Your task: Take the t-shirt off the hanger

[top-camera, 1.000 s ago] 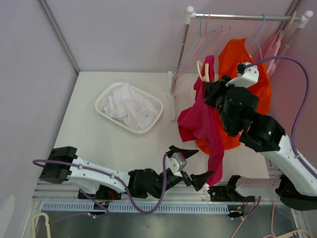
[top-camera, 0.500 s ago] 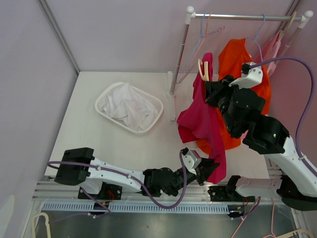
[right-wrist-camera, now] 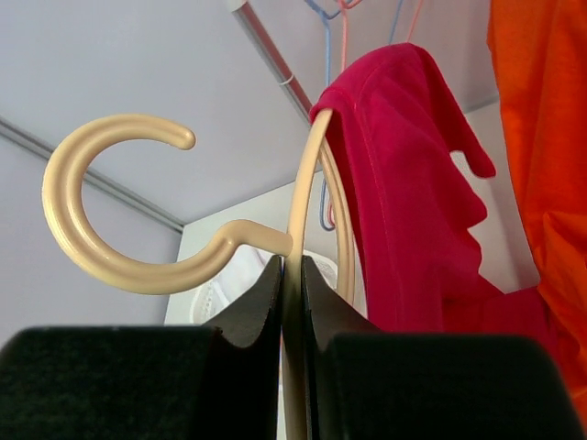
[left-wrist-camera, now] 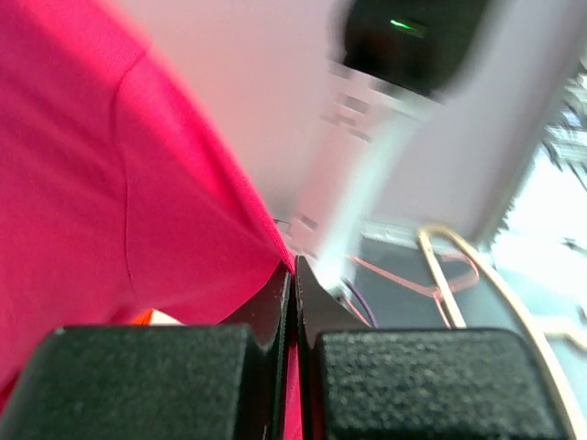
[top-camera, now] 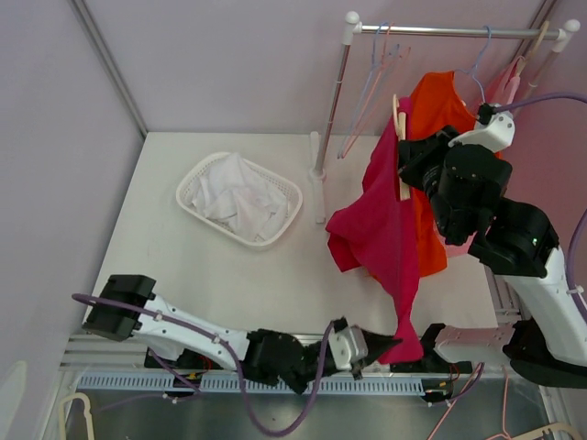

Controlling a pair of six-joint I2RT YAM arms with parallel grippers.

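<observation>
A crimson t-shirt (top-camera: 381, 225) hangs from a cream plastic hanger (top-camera: 399, 124) held up off the rail. My right gripper (top-camera: 410, 170) is shut on the hanger (right-wrist-camera: 303, 229) just below its hook, with the t-shirt (right-wrist-camera: 404, 183) draped over the right shoulder of the hanger. High above the table's front edge, my left gripper (top-camera: 390, 342) is shut on the t-shirt's bottom hem. In the left wrist view the red cloth (left-wrist-camera: 119, 192) runs down between the closed fingers of the left gripper (left-wrist-camera: 293, 284).
An orange shirt (top-camera: 440, 119) hangs on the clothes rail (top-camera: 440, 30) behind the crimson one, beside bare wire hangers (top-camera: 371, 73). A white basket (top-camera: 188, 183) of white laundry sits at the left of the table. The rail's post (top-camera: 328, 110) stands mid-table.
The left gripper reached the hem, closed on it and drew it toward the front edge. The right gripper lifted the hanger up and to the right, stretching the shirt.
</observation>
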